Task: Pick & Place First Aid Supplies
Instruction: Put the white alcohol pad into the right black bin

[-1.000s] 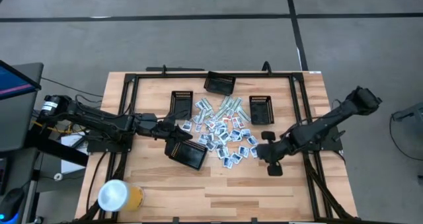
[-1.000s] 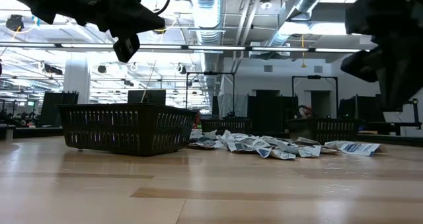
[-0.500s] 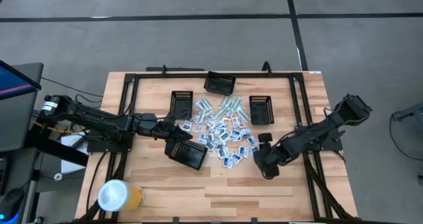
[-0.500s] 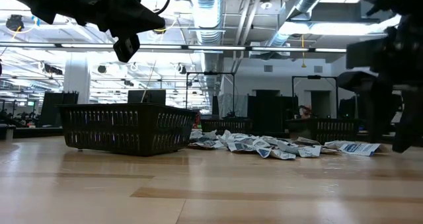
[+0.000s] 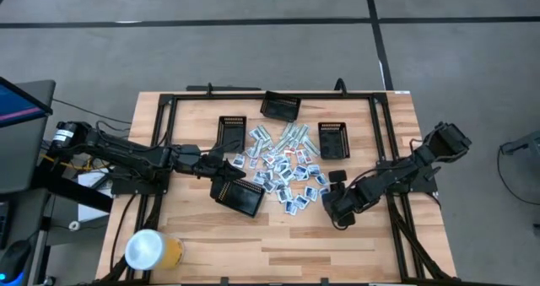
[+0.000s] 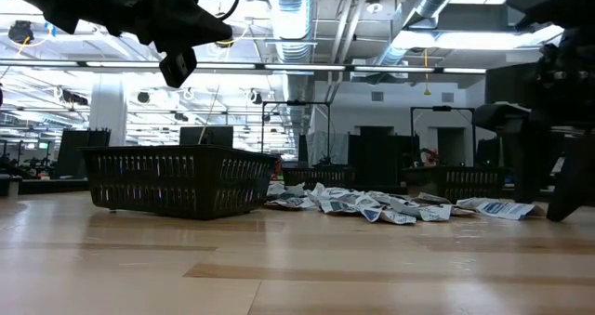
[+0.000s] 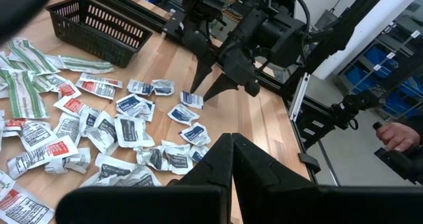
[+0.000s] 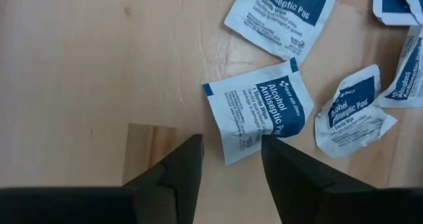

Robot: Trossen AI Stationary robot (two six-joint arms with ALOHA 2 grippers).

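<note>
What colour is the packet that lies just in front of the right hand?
The packet is white with a dark blue corner and blue print, best shown in the right wrist view.

Industrial lab hall: exposed ceiling ducts, robot rigs.

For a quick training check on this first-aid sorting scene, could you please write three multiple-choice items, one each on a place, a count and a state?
1. Where is the right claw?
A. over a black mesh tray
B. low at the near right edge of the pile of small flat white sachets
C. off the wooden table

2. How many black mesh trays show on the table from above?
A. two
B. four
C. six

3. How do the right claw's fingers stand?
A. apart around a corner of a white-and-blue alcohol sachet
B. shut on it
C. shut, empty

Answers: 1 B, the high view shows it there. 2 B, four can be counted. 3 A, the right wrist view shows the gap.
</note>
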